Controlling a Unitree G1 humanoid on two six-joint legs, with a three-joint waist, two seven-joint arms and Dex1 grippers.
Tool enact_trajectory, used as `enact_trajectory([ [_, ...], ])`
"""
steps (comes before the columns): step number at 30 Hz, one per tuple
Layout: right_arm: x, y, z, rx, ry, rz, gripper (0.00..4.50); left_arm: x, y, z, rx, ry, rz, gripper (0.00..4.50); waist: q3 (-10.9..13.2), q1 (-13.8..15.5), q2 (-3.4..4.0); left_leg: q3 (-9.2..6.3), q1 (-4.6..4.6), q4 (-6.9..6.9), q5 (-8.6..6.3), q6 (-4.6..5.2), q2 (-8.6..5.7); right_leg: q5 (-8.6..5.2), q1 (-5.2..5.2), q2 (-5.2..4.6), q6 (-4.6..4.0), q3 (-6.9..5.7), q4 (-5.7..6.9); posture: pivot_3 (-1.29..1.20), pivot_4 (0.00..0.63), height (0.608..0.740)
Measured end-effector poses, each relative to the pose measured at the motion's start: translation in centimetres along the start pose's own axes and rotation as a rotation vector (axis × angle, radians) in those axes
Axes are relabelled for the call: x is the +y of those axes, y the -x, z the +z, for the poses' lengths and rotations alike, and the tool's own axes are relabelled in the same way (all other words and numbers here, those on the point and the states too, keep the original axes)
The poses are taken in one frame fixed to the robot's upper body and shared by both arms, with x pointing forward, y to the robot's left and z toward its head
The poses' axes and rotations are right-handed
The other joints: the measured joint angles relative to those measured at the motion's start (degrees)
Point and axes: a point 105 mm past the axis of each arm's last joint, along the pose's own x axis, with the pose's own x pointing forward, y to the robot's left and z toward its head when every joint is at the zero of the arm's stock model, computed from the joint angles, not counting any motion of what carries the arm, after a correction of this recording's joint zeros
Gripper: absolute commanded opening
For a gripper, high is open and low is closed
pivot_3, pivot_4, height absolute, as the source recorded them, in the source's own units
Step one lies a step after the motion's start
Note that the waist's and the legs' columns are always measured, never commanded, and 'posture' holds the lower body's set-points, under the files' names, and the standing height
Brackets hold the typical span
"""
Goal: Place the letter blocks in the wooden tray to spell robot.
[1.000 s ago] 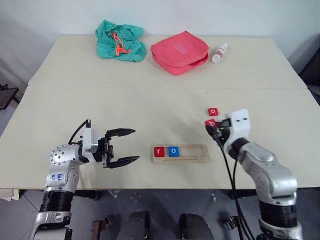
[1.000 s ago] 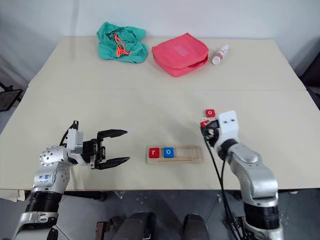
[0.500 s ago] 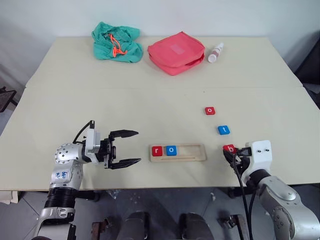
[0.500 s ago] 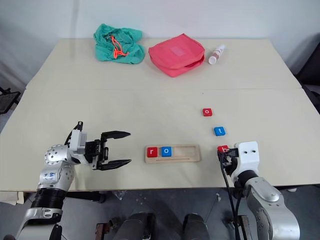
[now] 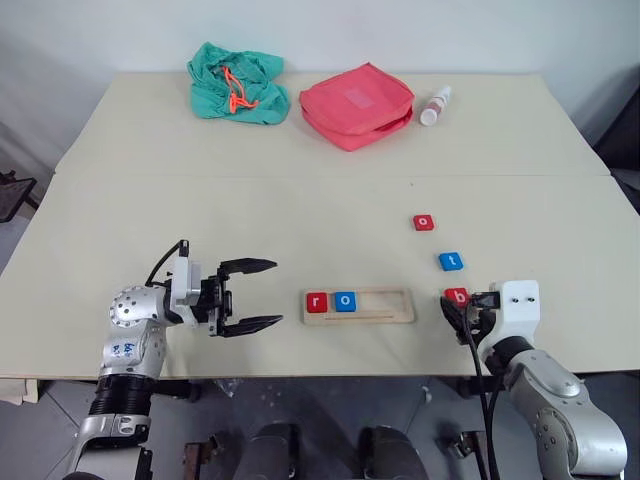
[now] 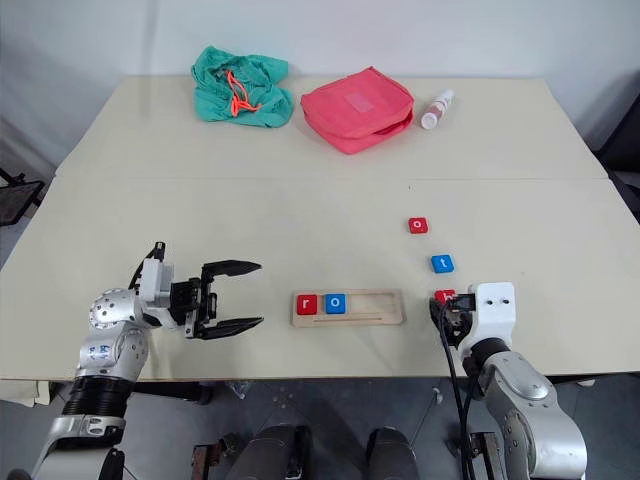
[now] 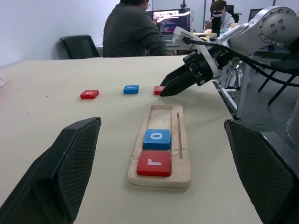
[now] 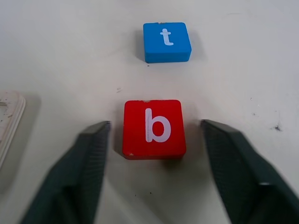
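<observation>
While r and o sit in the wooden tray (image 5: 358,305) low in the middle, the right gripper (image 8: 148,154), open wide and empty, frames b (image 8: 153,128); t (image 8: 166,41) and the red o (image 5: 424,222) wait.

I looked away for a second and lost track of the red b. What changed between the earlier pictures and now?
The right gripper carried the red b block from beside the red o block toward the robot, set it on the table right of the wooden tray, and opened. The blue t block is now uncovered. The left gripper stayed open; the tray kept r and o.
</observation>
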Motion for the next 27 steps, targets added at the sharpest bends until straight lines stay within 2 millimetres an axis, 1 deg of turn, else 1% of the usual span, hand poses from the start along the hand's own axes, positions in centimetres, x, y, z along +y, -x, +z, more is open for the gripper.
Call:
enact_trajectory([
  [1, 0.0, 0.0, 0.0, 0.0, -0.001, 0.001, 4.46, 0.0, 0.0, 0.0, 0.0, 0.001, 0.002, 4.5, 0.0, 0.0, 0.0, 0.0, 0.0, 0.0, 0.0, 0.0, 0.0, 0.0, 0.0, 0.0, 0.0, 0.0, 0.0, 0.0, 0.15, 0.74],
  [4, 0.4, 0.3, 0.2, 0.006, 0.021, 0.06, 4.46, -0.1, 0.0, 0.1, 0.0, -0.004, 0.005, 4.5, 0.0, 0.1, 0.0, 0.0, -0.01, 0.0, 0.0, 0.0, -0.01, 0.0, 0.0, -0.01, 0.0, 0.01, -0.01, 0.0, 0.15, 0.74],
  [9, 0.8, 1.4, 0.9, 0.042, 0.15, 0.213, 4.46, -0.3, -0.1, 0.2, -0.001, -0.011, 0.003, 4.5, 0.0, 0.0, 0.0, 0.02, -0.01, 0.01, -0.01, 0.01, 0.01, 0.0, 0.02, 0.0, 0.0, 0.0, -0.03, 0.0, 0.15, 0.74],
  [12, 1.1, 1.7, 1.3, 0.051, 0.198, 0.285, 4.46, -0.4, -0.1, 0.1, -0.002, -0.006, 0.005, 4.5, 0.0, 0.0, -0.01, 0.0, -0.01, 0.01, -0.01, 0.01, 0.02, 0.0, 0.03, 0.0, 0.0, -0.02, -0.03, 0.0, 0.15, 0.74],
  [13, 1.2, 1.8, 1.4, 0.065, 0.237, 0.339, 4.46, -0.4, -0.2, 0.1, -0.003, -0.005, 0.007, 4.5, 0.0, 0.1, 0.01, 0.03, -0.02, 0.02, -0.01, 0.04, -0.02, 0.0, 0.04, -0.03, 0.0, 0.0, -0.05, 0.0, 0.15, 0.74],
  [15, 0.9, 1.9, 2.3, 0.085, 0.362, 0.444, 4.46, -0.6, -0.1, -0.1, -0.002, 0.002, 0.014, 4.5, 0.0, 0.0, 0.01, 0.13, -0.01, 0.06, -0.03, 0.12, -0.04, 0.0, 0.07, -0.07, 0.0, 0.03, -0.12, 0.0, 0.15, 0.74],
  [18, 0.6, 1.8, 3.7, 0.06, 0.461, 0.547, 4.46, -0.9, -0.2, -0.3, -0.008, 0.012, 0.022, 4.5, 0.0, 0.2, -0.04, 0.07, -0.01, 0.08, -0.03, 0.12, 0.01, 0.0, 0.1, -0.04, 0.0, -0.03, -0.13, 0.0, 0.15, 0.74],
  [23, -0.4, 1.0, 4.4, 0.095, 0.641, 0.736, 4.46, -1.4, -0.1, -0.4, -0.005, 0.014, 0.02, 4.5, 0.0, 0.0, -0.04, 0.11, -0.01, 0.11, -0.04, 0.13, -0.01, 0.0, 0.14, -0.06, 0.0, -0.04, -0.17, 0.0, 0.15, 0.74],
  [27, -1.5, 0.1, 4.5, 0.132, 0.763, 0.829, 4.46, -2.0, 0.3, -0.5, 0.002, 0.023, 0.019, 4.5, 0.0, 0.0, -0.04, 0.07, -0.02, 0.12, -0.04, 0.13, 0.02, 0.0, 0.16, -0.05, 0.0, -0.09, -0.2, 0.0, 0.15, 0.74],
])
